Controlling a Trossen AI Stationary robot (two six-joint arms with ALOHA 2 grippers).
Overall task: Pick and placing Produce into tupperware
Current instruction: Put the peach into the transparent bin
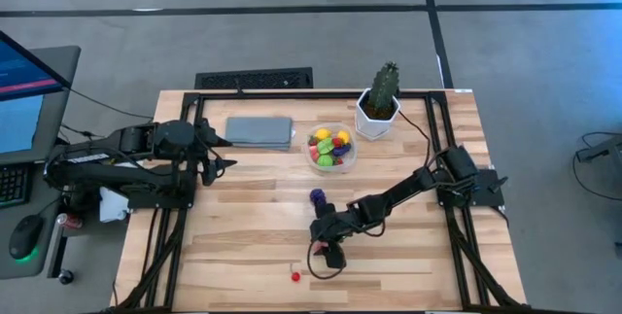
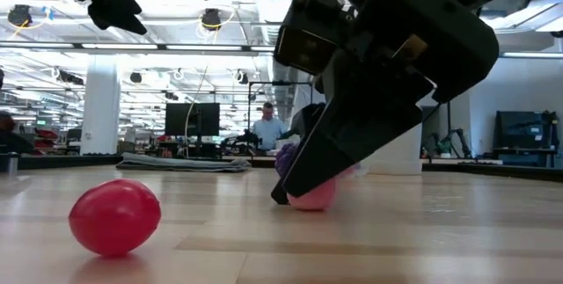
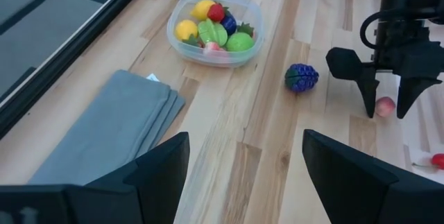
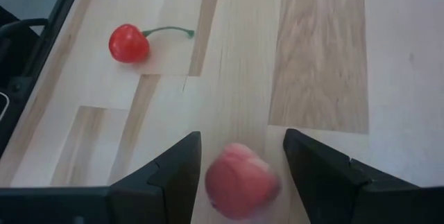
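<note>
The round clear plastic tupperware (image 1: pixel 331 149) sits near the table's back edge, between the flat grey folded cloth (image 1: pixel 259 131) on its left and the white potted cactus (image 1: pixel 379 107) on its right, with several tiny toy fruits (image 3: pixel 211 28) inside. In front of it lies a purple toy grape bunch (image 1: pixel 317 196), and nearer the front edge a pink toy peach (image 4: pixel 239 181) sits on the wood between the right gripper's (image 4: pixel 239 175) 2 parted fingers. A red toy cherry (image 1: pixel 295 276) lies just to the left of that, close to the front edge.

Red cherry (image 4: pixel 128 43), pink peach (image 4: pixel 241 182), purple grapes (image 3: pixel 302 77), grey-blue cloth (image 3: pixel 104 130).

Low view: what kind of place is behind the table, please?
Probably an open-plan lab or office workspace: ceiling lights hang over a long hall, dark monitors stand on desks, and a person sits there.
</note>
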